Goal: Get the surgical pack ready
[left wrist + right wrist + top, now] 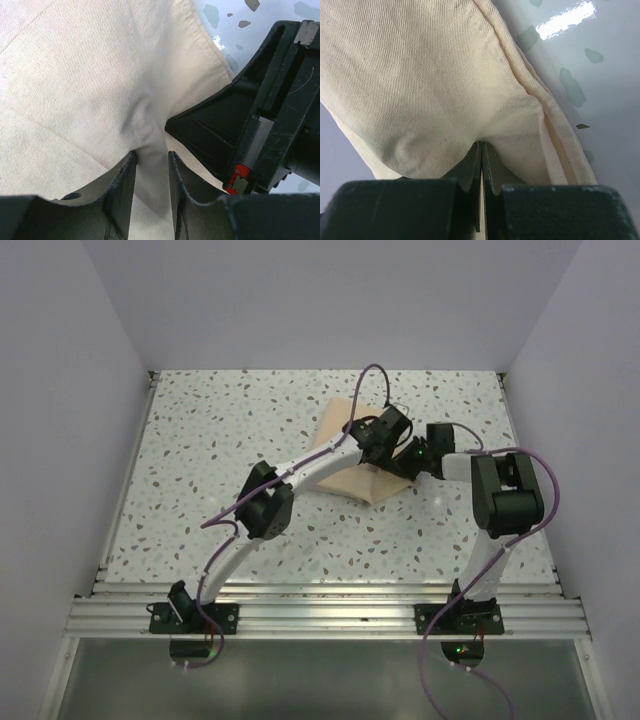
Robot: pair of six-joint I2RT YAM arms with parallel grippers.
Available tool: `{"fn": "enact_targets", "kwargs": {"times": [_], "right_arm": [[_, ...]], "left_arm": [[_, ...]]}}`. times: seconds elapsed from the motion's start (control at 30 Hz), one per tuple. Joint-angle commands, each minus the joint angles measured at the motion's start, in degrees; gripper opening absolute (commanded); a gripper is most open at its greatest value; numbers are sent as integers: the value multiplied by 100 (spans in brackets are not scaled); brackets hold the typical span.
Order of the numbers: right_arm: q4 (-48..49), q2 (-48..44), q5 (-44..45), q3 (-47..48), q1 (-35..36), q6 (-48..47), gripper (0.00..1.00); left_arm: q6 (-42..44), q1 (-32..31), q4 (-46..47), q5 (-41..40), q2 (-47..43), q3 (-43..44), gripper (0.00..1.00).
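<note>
No legible text or labels

Top view: we note bright, even, diffuse light with no hard shadows, only faint soft shade under the arms [310,470] on the speckled table [200,440]. The walls [60,390] carry a cool lilac cast.

Left wrist view: the wrap sheet [75,75] is well lit, its weave sharp mid-frame. We log a soft grey shadow in its crease. The left fingers [120,200] are dark and blurred.

Right wrist view: strong white glare on the table at upper right. The weave is crisp. The right fingers [470,167] are underexposed and soft.
</note>
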Motion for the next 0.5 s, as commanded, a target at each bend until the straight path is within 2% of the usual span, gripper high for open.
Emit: {"fn": "enact_targets", "kwargs": {"times": [0.0, 0.1, 0.33, 0.47], "right_arm": [[-655, -4, 309, -272, 6, -149, 0], [-655, -40, 336, -316, -11, -140, 0], [-611, -189, 345, -510, -38, -35, 0], [-462, -233, 345, -615, -47, -8, 0]], "left_arm": [[175, 14, -58, -177, 233, 114, 38], [254, -3, -162, -229, 303, 141, 41], [509, -161, -277, -554, 418, 114, 40], [667, -188, -348, -783, 444, 123, 27]]}}
